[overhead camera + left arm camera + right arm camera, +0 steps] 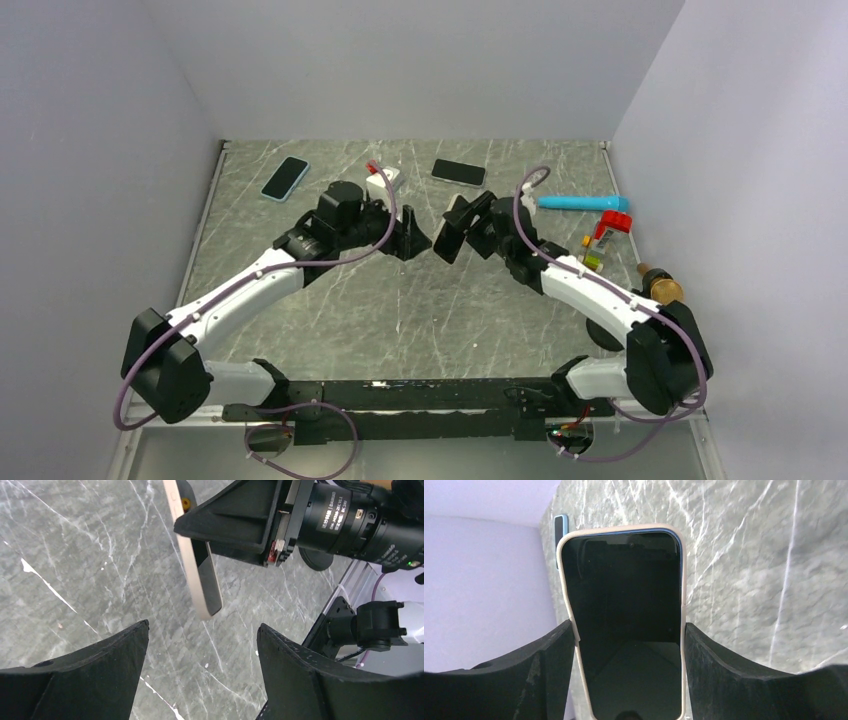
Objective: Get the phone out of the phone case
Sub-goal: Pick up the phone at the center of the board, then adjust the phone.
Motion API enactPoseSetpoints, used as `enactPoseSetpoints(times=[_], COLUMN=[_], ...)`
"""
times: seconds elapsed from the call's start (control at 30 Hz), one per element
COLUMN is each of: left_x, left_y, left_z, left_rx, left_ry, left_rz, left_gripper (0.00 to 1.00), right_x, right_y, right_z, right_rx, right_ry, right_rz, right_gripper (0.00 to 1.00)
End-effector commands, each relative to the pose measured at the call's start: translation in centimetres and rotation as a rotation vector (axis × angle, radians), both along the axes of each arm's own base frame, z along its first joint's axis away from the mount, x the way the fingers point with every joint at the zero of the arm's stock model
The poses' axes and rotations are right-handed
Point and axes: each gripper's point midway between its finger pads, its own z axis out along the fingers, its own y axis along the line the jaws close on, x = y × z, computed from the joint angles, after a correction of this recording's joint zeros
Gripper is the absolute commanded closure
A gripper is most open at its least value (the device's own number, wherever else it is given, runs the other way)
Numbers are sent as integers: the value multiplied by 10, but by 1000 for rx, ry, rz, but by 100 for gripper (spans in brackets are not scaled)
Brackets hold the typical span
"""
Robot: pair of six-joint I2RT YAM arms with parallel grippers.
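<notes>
My right gripper (462,228) is shut on a dark-screened phone in a beige case (626,625), held by its long edges above the middle of the table; the case's rim runs round the screen. The same cased phone (197,560) shows edge-on in the left wrist view, clamped between the right gripper's fingers (235,517). My left gripper (412,238) is open and empty, its fingertips (135,640) just short of the phone's free end, not touching it.
A phone in a light blue case (286,178) lies at the back left and a black phone (459,172) at the back centre. A white block with red (382,178), a cyan tube (580,203), small coloured pieces (605,235) and a brass piece (660,287) lie around.
</notes>
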Motion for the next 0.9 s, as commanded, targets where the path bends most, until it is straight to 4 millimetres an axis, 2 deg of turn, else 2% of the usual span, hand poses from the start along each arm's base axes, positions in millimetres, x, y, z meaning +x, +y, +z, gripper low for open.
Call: enactPoseSetpoints(times=[0.0, 0.5, 0.77, 0.87], left_x=[3, 5, 0, -3], left_y=[-8, -15, -19, -20], left_z=[3, -21, -16, -13], left_rx=[31, 114, 95, 83], left_ry=[-39, 0, -13, -19], left_rz=[-2, -5, -31, -44], left_gripper=[19, 38, 59, 73], right_x=[4, -24, -31, -32], right_y=[11, 41, 58, 60], right_z=[48, 79, 82, 84], right_rx=[227, 379, 383, 378], right_ry=[-105, -174, -179, -185], right_rz=[-133, -109, -77, -66], right_gripper=[100, 100, 100, 100])
